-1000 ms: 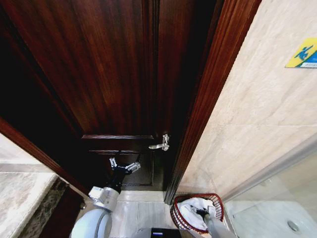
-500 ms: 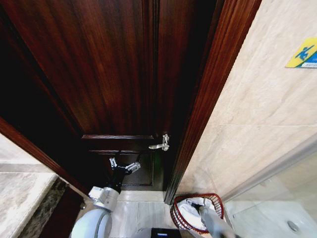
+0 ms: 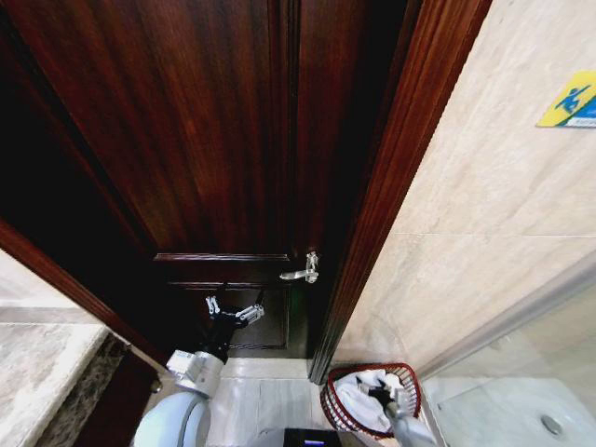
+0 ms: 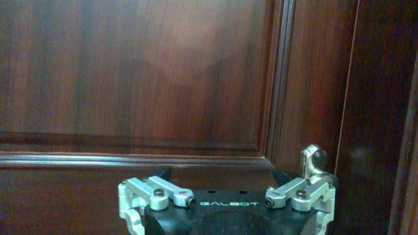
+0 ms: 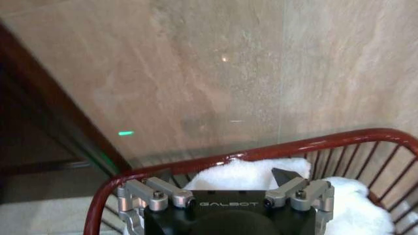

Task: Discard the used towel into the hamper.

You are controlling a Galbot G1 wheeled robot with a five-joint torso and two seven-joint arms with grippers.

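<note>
Since a second ago, the right arm has drawn back toward the robot, so less of it crosses the hamper, while the white towel stays bunched inside; I judge the drop made and the arm clearing out.

From the head, the hamper stands upright on the tiled floor, just beside the dark wooden door frame and against the marble wall, its wider rim opening upward. The towel is a crumpled heap with no clear long axis. The right tool hovers over the rim; its spread cannot be read here. The left tool hangs parked before the door, below the lever handle.

At the left wrist, the left tool shows its fingers spread wide and holding nothing, facing the door panel.

At the right wrist, the right tool is wide open and empty, above the towel lying within the red-brown rim
</note>
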